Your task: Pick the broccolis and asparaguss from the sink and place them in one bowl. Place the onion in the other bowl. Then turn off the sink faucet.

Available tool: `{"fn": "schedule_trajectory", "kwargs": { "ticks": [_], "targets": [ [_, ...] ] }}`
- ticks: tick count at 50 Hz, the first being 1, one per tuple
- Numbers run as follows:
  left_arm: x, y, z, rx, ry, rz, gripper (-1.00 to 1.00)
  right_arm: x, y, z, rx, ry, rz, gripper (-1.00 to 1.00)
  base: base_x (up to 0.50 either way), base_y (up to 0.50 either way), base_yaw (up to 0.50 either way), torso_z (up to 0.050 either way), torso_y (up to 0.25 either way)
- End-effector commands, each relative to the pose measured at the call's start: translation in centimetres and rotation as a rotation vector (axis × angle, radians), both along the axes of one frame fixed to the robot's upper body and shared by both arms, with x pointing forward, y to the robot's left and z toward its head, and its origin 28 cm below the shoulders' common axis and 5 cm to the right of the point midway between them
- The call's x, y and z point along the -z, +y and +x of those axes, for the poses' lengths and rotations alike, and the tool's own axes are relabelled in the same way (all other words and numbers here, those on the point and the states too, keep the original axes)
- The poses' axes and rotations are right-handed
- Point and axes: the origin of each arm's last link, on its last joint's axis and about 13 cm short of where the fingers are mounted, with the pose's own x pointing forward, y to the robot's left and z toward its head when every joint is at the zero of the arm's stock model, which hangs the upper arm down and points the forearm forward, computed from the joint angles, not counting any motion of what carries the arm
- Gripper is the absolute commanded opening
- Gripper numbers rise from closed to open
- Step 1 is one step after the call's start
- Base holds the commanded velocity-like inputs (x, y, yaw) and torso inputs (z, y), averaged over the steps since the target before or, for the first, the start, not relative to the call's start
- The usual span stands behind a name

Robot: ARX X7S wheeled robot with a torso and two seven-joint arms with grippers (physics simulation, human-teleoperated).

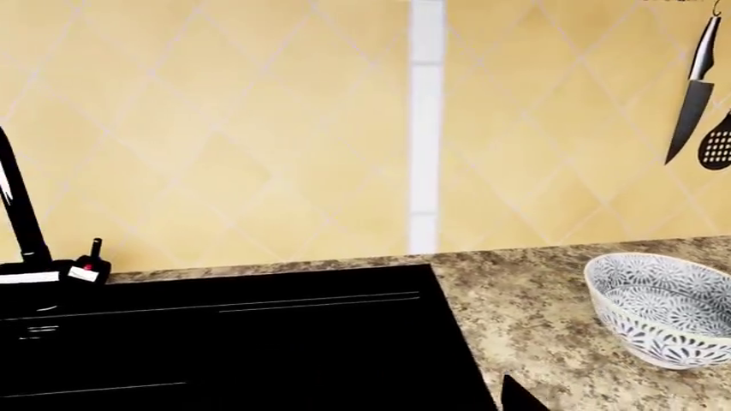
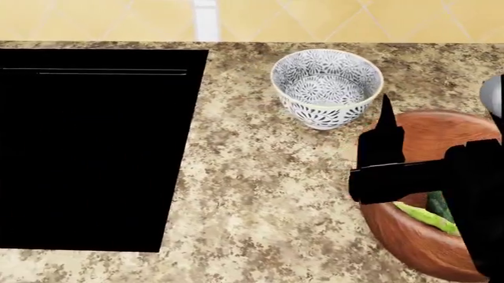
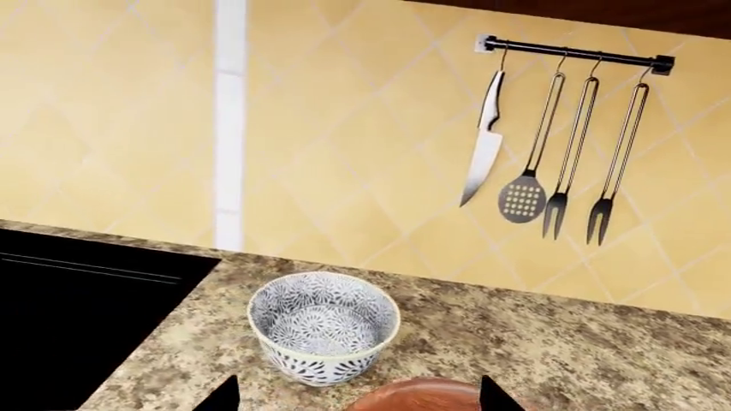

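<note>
So we've got the speckled granite bench (image 2: 260, 177) filling most of the head view, with the sink (image 2: 87, 147) as a solid black block on the left side of the frame; we can't make out anything inside it. The patterned bowl (image 2: 327, 87) sits top centre and looks empty. Just below and to the right of it is the wooden bowl (image 2: 425, 236), with green veg (image 2: 425, 215) lying in it, though we can't tell which kind.

The right pincer (image 2: 383, 147) hangs over the wooden bowl's left rim and blocks part of it. In the right wrist view its two finger tips (image 3: 219, 396) stand well apart at the bottom edge with nothing between them. Our left pincer barely shows, so we can't tell its state.

The faucet (image 1: 17, 201) stands at the far left of the left wrist view. A knife (image 3: 484, 141) and other utensils hang from a rail (image 3: 571, 51) on the tiled wall (image 3: 342, 128).
</note>
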Motion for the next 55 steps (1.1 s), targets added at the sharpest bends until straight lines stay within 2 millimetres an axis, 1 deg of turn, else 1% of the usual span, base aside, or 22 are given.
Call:
{"fn": "schedule_trajectory", "kwargs": {
  "ticks": [1,12,18,21,27,30,34,37,45,48,55],
  "targets": [
    [0.27,-0.05,0.07,0.017,0.003,-0.009,1.00,0.52,0.18,0.22,-0.007,-0.005,0.025,1.00,0.00,0.50,0.00,0.000,0.000],
    [0.64,-0.22,-0.09,0.019,0.005,-0.015,1.00,0.19,0.35,0.29,-0.013,-0.015,0.030,1.00,0.00,0.50,0.00,0.000,0.000],
    [0.59,-0.22,-0.22,0.019,0.005,-0.011,1.00,0.46,0.38,0.30,-0.011,-0.018,0.036,1.00,0.00,0.50,0.00,0.000,0.000],
    [0.30,0.09,-0.19,0.021,-0.002,-0.013,1.00,0.53,0.35,0.39,-0.010,-0.017,0.034,1.00,0.00,0.50,0.00,0.000,0.000],
    [0.48,-0.35,0.05,0.019,0.001,-0.007,1.00,0.87,0.24,0.31,-0.001,-0.010,0.036,1.00,0.00,0.50,0.00,0.000,0.000],
    [0.36,-0.04,0.17,0.020,0.000,-0.008,1.00,1.03,0.23,0.18,0.006,-0.016,0.037,1.00,0.00,0.50,0.00,0.000,0.000],
    [0.34,-0.48,0.19,0.019,-0.003,-0.010,1.00,1.13,0.28,0.09,0.006,-0.011,0.038,1.00,0.00,0.50,0.00,0.000,0.000],
    [0.29,-0.29,0.08,0.022,-0.003,-0.012,1.00,1.05,0.24,0.07,0.008,-0.010,0.036,1.00,0.00,0.50,0.00,0.000,0.000],
    [0.22,-0.29,0.19,0.024,-0.006,-0.015,1.00,0.89,0.34,0.36,0.005,-0.009,0.032,1.00,0.00,0.50,0.00,0.000,0.000],
    [0.55,-0.54,0.21,0.025,-0.003,-0.016,1.00,1.03,0.38,0.45,0.007,-0.007,0.035,1.00,0.00,0.50,0.00,0.000,0.000],
    [0.67,-0.35,0.19,0.020,-0.006,-0.018,1.00,0.99,0.62,1.01,-0.003,-0.008,0.039,1.00,0.00,0.50,0.00,0.000,0.000]
  ]
}}
